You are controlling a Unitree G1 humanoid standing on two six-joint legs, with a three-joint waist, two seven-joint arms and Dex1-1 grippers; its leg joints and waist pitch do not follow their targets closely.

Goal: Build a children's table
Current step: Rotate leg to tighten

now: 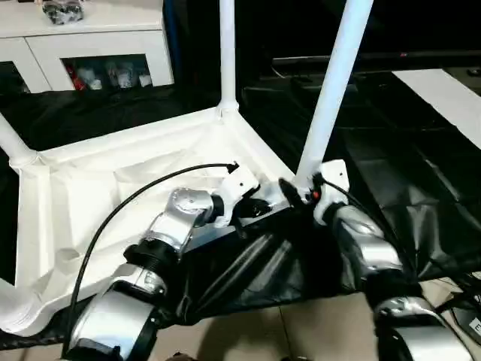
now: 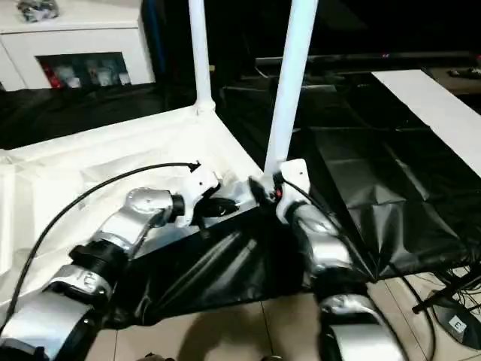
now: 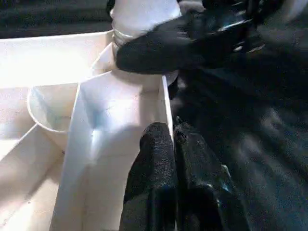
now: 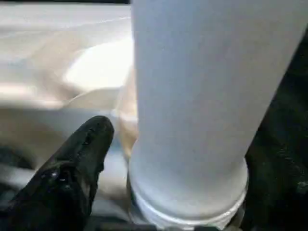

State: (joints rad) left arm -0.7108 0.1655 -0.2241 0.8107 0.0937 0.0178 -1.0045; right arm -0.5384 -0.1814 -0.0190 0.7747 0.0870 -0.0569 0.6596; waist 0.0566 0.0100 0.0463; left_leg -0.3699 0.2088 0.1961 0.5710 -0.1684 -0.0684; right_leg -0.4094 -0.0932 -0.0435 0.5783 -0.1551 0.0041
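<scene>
The children's table lies upside down on a black cloth, the ribbed white underside of its top (image 1: pixel 98 188) facing up. White legs stand in the corner sockets: one at the far corner (image 1: pixel 227 53), one at the near right corner (image 1: pixel 334 90), and another at the left edge (image 1: pixel 11 139). My right gripper (image 1: pixel 301 192) is at the base of the near right leg (image 4: pixel 192 96). Its jaws are open around the leg, and one black finger (image 4: pixel 82 159) stands a little off it. My left gripper (image 3: pixel 174 144) is shut on the top's rim (image 3: pixel 120 120), holding it just left of that corner.
A white cabinet with glass doors (image 1: pixel 90 45) stands at the back left. The black cloth (image 1: pixel 406 173) spreads to the right, with a white panel (image 1: pixel 443 98) beyond it. Tiled floor (image 1: pixel 316 331) runs along the near edge. A black cable (image 1: pixel 128 203) loops over my left forearm.
</scene>
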